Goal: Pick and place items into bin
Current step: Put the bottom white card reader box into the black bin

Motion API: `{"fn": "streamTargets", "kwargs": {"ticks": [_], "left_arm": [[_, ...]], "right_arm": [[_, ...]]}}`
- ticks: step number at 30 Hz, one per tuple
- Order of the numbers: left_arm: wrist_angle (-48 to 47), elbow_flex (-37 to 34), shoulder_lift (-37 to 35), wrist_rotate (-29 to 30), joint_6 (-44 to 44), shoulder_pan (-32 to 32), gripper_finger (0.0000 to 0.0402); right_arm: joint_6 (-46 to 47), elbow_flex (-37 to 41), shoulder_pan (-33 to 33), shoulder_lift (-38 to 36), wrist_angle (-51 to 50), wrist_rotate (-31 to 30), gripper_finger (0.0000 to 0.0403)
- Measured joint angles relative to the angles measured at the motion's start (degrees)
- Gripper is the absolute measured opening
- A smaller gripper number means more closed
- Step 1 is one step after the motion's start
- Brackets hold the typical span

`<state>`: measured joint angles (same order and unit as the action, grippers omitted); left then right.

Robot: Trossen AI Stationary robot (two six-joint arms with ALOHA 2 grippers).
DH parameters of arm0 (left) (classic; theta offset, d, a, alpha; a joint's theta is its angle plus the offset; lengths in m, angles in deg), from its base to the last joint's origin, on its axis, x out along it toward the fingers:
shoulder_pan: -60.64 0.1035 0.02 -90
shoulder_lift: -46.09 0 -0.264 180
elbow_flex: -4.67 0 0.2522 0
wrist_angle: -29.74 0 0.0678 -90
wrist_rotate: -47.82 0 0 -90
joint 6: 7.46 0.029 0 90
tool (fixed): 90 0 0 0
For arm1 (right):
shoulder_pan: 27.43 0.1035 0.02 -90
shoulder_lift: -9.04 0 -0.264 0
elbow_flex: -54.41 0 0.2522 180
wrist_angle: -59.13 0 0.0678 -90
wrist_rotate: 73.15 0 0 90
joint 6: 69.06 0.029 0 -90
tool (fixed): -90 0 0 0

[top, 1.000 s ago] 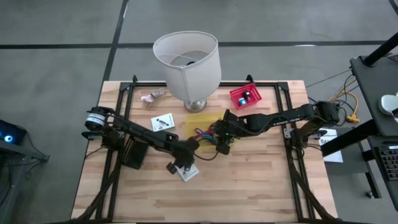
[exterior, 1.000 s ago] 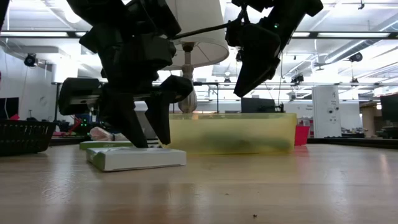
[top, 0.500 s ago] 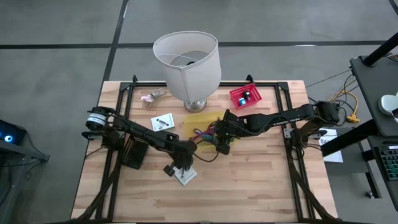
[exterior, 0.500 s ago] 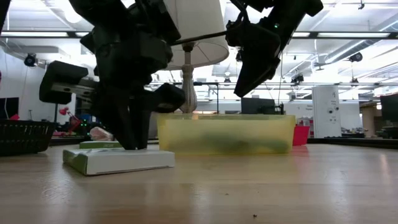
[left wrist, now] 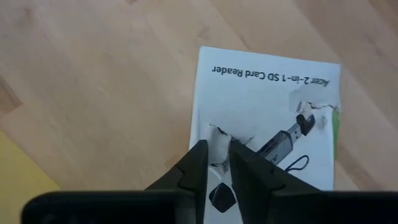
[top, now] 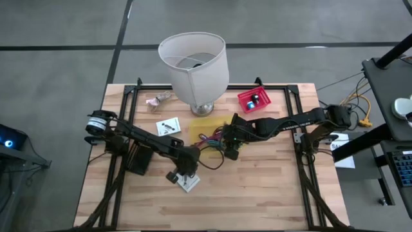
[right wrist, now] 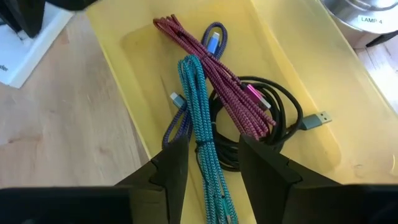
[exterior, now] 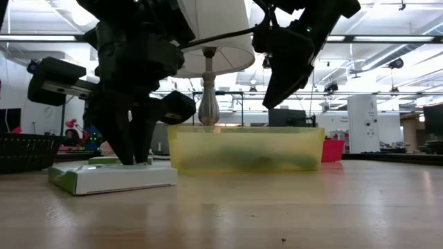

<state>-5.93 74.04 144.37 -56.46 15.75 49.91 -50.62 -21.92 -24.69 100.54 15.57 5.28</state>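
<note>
A white card-reader box [top: 190, 185] with a green side lies flat on the table near its middle. My left gripper [left wrist: 216, 151] stands on the box [exterior: 111, 178], pointing down, nearly shut. My right gripper [right wrist: 211, 165] hangs open above the yellow bin [top: 203, 124]. In the bin [right wrist: 124, 37] lie a teal braided cable [right wrist: 196, 106], a magenta cable [right wrist: 211, 68], a purple cable [right wrist: 214, 34] and a coiled black cable [right wrist: 280, 106]. The teal cable runs between the right fingers; whether they touch it does not show. My left gripper comes from above, pointing down, onto the box's top face. Its fingertips close on a torn, raised bit of the cover [left wrist: 217, 138] near the box's middle. The box rests flat on the table.
A white lamp [top: 193, 61] stands right behind the bin. A red tray [top: 254, 100] with small things sits at the back right, a second white box [top: 168, 125] left of the bin, and a crumpled scrap [top: 158, 98] at the back left.
My left gripper has shut onto the white box and moved toward the table's left and near edges. The box has slid that way along the table with it and stays flat. The right arm has kept still.
</note>
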Motion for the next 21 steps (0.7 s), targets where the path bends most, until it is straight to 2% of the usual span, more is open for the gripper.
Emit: {"fn": "streamTargets", "kwargs": {"ticks": [10, 21], "left_arm": [[-1.8, 0.3, -0.6, 0.1, -0.2, 0.0, 0.0135], [-0.6, 0.7, -0.1, 1.0, 0.1, 0.1, 0.0125]], "right_arm": [[0.0, 0.0, 0.0, 0.0, -0.2, 0.0, 0.0121], [0.0, 0.0, 0.0, 0.0, -0.2, 0.0, 0.0125]]}}
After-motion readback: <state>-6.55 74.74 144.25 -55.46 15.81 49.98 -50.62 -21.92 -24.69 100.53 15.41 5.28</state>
